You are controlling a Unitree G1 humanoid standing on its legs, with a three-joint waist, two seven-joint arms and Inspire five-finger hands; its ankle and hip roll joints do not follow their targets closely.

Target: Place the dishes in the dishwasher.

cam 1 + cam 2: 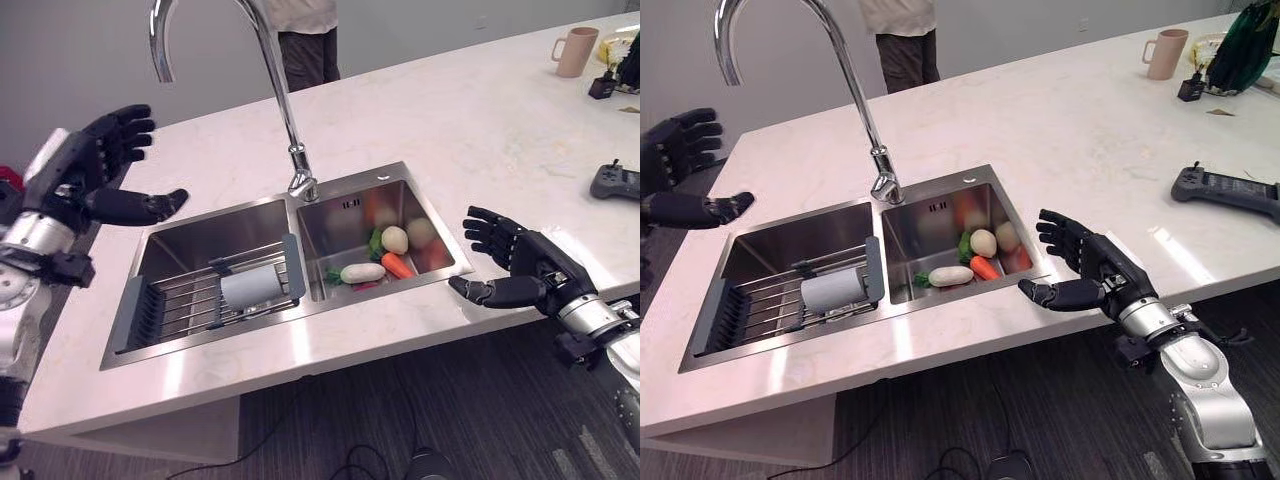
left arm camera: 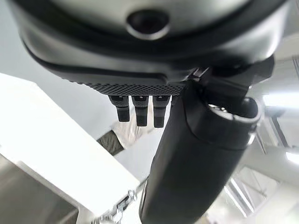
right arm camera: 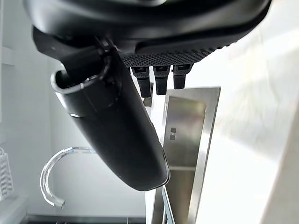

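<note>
Both hands are spread and empty: left hand (image 1: 95,165) above the counter, right hand (image 1: 520,268) just right of the sink. The cup (image 1: 250,287) lies sideways in the sink rack (image 1: 150,310), below and right of your left hand. It looks rigid, light and probably slippery; grip around its body.

Both hands raised and spread on either side of the double sink, holding nothing.
We see the left hand (image 1: 95,165) above the counter's left edge and the right hand (image 1: 515,270) past the sink's (image 1: 300,205) right rim. A pale cup (image 1: 250,288) lies on its side in the grey rack (image 1: 150,305) in the left basin; vegetables (image 1: 385,255) sit in the right basin, under the faucet (image 1: 280,100).
</note>
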